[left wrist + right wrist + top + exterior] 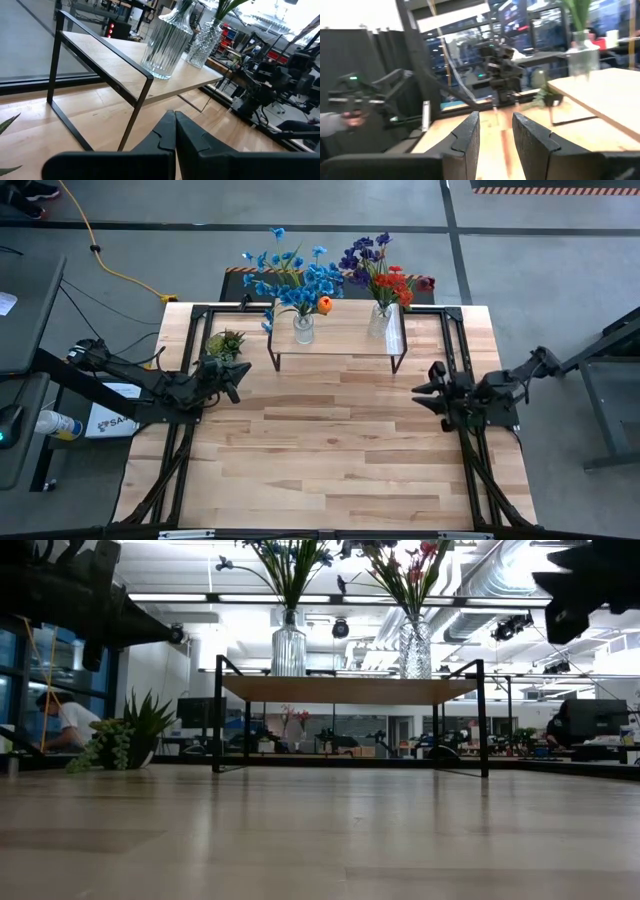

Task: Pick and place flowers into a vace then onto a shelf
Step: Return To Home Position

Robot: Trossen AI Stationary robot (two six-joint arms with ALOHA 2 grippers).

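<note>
— So where have the flowers ended up?

— Both bunches are in glass and up on the shelf [340,345], which stands at the middle of the tabletop's [330,450] far edge. The blue bunch [295,275] with its one orange bloom is in the ribbed vase [303,328] toward the shelf's left end. The red and purple bunch [385,272] is in the cut-glass vase [380,320] toward the right end. Both vases are upright and stand apart from each other.

— And the arms?

— They are raised, one on each side. The left gripper [238,376] is near the tabletop's left edge, close to the potted plant [225,343] by the far left corner. Its fingers are pressed together with nothing between them. The right gripper [428,391] is near the right edge, well apart from the shelf. Its fingers stand parted with a clear gap, and they hold nothing either.

— Then the job's done?

— As far as I can judge, yes. The placing looks finished, and the step in hand would be taking the arms to their rest pose.

— Anything tricky about that?

— Not much. The left arm should go clear of the potted plant and the shelf's near left leg, since a knock there could rock the ribbed vase. The right arm has open tabletop around it. Neither needs to grasp anything, only to fold away from the shelf.
</note>
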